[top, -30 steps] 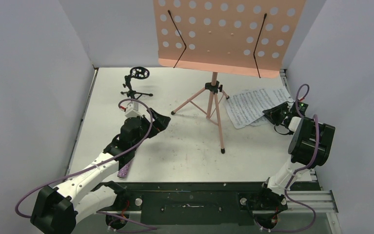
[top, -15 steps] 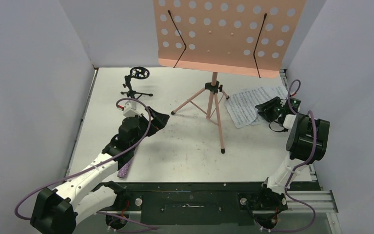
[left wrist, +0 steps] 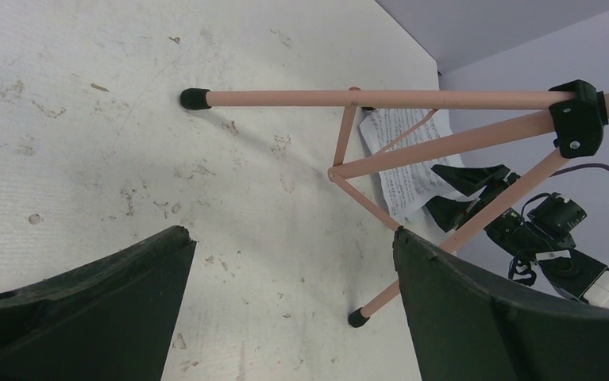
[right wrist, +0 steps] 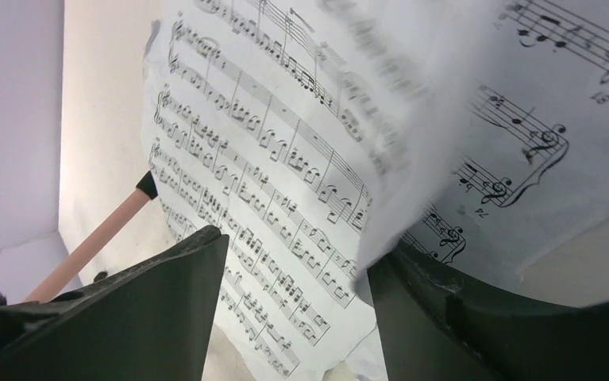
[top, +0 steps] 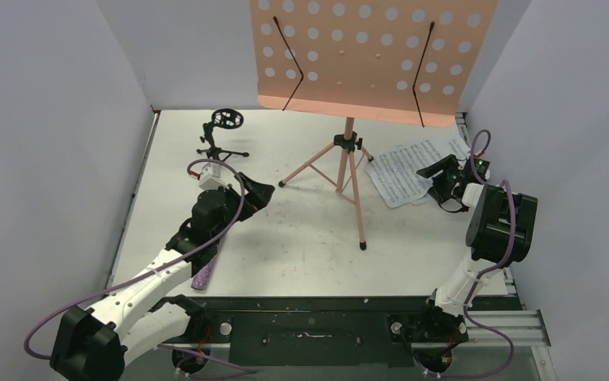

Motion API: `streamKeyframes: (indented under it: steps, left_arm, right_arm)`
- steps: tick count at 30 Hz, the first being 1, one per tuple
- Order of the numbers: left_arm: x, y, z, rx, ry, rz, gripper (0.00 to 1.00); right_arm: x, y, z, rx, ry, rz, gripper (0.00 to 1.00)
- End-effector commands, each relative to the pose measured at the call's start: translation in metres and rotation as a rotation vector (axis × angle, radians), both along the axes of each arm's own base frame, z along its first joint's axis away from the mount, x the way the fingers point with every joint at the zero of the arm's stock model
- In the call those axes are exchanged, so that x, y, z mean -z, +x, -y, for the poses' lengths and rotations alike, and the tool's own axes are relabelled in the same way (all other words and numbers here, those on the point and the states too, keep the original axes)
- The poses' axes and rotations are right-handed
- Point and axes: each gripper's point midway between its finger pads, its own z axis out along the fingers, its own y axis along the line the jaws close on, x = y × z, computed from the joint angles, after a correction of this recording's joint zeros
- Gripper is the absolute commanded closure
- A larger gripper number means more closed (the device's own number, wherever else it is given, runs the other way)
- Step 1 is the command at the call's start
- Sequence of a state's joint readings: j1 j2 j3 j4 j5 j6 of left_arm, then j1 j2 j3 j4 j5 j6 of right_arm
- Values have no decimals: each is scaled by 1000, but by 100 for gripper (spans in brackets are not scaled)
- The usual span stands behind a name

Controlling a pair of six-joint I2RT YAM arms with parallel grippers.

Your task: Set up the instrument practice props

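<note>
Two of the four props stand upright, but neither carries what belongs on it, so I judge the setup less than half done. The pink music stand [top: 364, 55] is on its tripod at the middle back of the worktop [top: 301, 238]. Its perforated desk is bare, with nothing on the lip under the two wire page holders. The small black mic stand [top: 223, 136] is upright at the back left, and its ring mount is empty.

The white sheet-music pages [top: 400, 171] lie loose on the worktop just right of the music stand's legs. The right claw [right wrist: 297, 254] is down at them with its fingers spread. A curled page edge hangs between the fingers, close to one of them, but it is not pinched.

The purple glitter microphone [top: 203, 275] lies flat near the front left, partly hidden under the left arm. The left claw [left wrist: 293, 238] is spread wide and holds nothing, hovering over bare worktop beside the music stand's legs.

What remains, by my reading, is lifting the pages onto the desk and seating the microphone in the ring.
</note>
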State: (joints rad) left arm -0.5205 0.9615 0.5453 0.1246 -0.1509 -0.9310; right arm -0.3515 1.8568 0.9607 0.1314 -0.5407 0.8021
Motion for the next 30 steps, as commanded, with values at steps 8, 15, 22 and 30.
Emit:
streamKeyframes:
  steps: [8,15,22,30]
  left_arm:
    - [-29,9,1,-6,-50,77,3]
    - [-35,8,-1,-6,-45,95,3]
    - [-47,6,-3,12,-27,152,3]
    - [-59,11,-4,57,76,228,3]
  right_arm:
    - [-7,-6,32,109,-171,-28,34]
    - [-5,14,0,37,-5,127,58]
    - [-18,18,-3,-30,-65,106,93]
    - [-48,5,-4,-103,-156,112,95]
